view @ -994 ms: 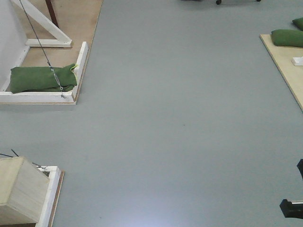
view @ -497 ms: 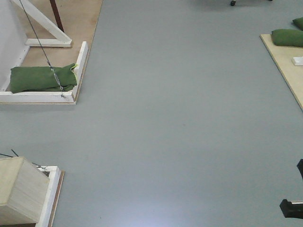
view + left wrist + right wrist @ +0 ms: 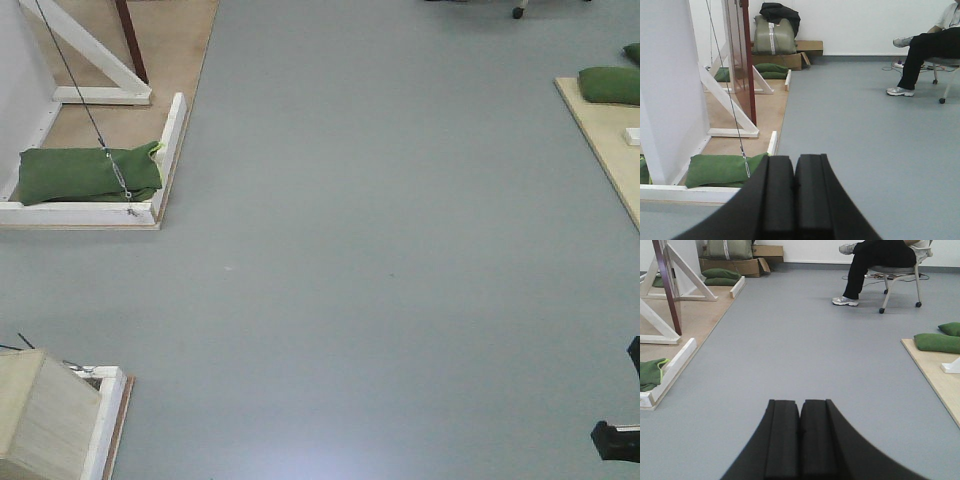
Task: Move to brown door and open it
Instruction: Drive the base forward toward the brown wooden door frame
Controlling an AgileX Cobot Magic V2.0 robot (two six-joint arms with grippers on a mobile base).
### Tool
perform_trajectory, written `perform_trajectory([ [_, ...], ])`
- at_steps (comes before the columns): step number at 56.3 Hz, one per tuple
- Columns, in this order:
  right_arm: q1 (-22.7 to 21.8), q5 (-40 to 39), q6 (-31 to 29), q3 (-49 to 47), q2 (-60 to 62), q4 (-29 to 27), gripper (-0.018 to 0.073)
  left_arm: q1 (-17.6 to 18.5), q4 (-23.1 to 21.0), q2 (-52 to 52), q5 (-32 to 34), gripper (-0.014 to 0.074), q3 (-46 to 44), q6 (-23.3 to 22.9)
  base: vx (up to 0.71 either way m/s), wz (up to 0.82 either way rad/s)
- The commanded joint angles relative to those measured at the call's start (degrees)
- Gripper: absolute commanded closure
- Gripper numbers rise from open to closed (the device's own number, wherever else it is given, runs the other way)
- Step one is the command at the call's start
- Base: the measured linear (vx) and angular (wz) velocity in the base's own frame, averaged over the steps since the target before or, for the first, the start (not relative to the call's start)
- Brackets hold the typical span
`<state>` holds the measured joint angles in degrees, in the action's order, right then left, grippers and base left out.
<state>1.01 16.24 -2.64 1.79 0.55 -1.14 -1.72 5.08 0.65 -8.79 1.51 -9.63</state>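
Rolled forward and swung slightly left over the last second, judging by the pale box (image 3: 40, 420) sliding lower in the front view and the foot of the brown door (image 3: 131, 40) creeping in at the top left. Still short of that door: seen edge-on, ahead and to the left, upright with its long axis vertical, set on a plywood base (image 3: 777, 107) between white braces (image 3: 732, 132), nearer the left gripper (image 3: 794, 197) than the right gripper (image 3: 800, 437). Carrying nothing, with the pads pressed together on each. Glossy reddish-brown wood above matte grey floor (image 3: 400, 250); thin wire stay (image 3: 718, 50) running down to a soft green sandbag (image 3: 715, 170). Probably calls for more leftward travel before any reach with the left arm.
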Motion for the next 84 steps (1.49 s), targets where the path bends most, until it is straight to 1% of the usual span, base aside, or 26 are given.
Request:
perform_trajectory([
  [1,-0.09,-4.72,-0.32,0.22,1.09,0.38,0.0559,0.44,-0.15,1.24,4.47,0.06,-1.01,-0.49,0.18,0.03],
  [41,-0.09,-4.72,-0.32,0.22,1.09,0.38,0.0559,0.44,-0.15,1.07,4.47,0.06,-1.01,-0.49,0.28,0.03],
  [84,-0.09,-4.72,-0.32,0.22,0.85,0.38,0.0559,0.44,-0.15,0.96,4.47,0.06,-1.01,-0.49,0.43,-0.01],
])
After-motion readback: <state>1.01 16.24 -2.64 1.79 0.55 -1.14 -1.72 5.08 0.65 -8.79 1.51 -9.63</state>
